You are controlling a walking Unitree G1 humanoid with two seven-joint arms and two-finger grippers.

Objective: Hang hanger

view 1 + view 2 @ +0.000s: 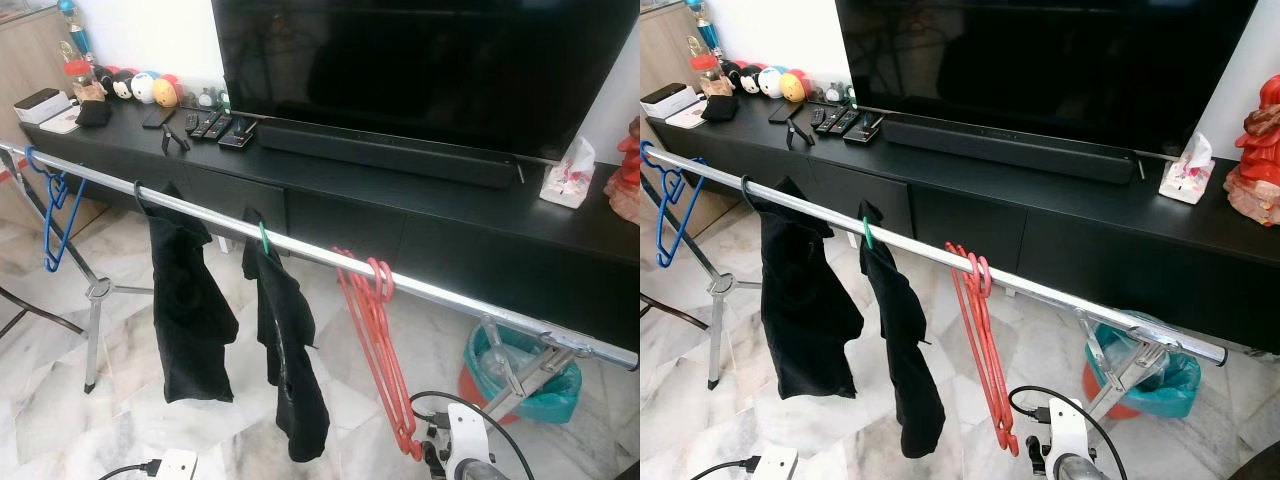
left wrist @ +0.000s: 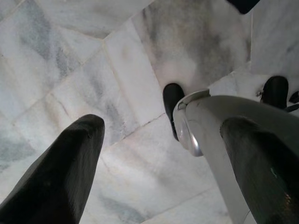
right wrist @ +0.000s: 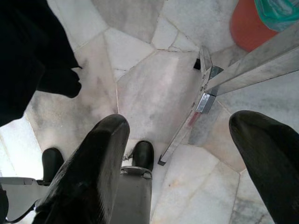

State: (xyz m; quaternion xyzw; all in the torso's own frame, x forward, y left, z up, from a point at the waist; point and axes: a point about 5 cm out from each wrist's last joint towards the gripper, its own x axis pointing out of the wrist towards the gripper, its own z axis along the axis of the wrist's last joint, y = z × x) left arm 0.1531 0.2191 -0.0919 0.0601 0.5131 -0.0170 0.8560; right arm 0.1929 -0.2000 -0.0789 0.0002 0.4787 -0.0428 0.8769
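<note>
Rail (image 1: pixel 300 248): one blue hanger (image 1: pixel 55 215) at its left end, two black garments (image 1: pixel 190 310), a bunch of red hangers (image 1: pixel 380 350); count within bunch unclear. Left gripper (image 2: pixel 159 163) and right gripper (image 3: pixel 180 163): fingers apart, empty, high over marble floor (image 2: pixel 60 56), well below the hangers. No legible writing.

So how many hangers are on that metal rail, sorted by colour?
Blue hanger, bare: 1
Dark hook carrying a black garment: 1
Green hook carrying a black garment: 1
Red hangers, bunched together: at least 2, exact number unclear
Total: at least 5
</note>
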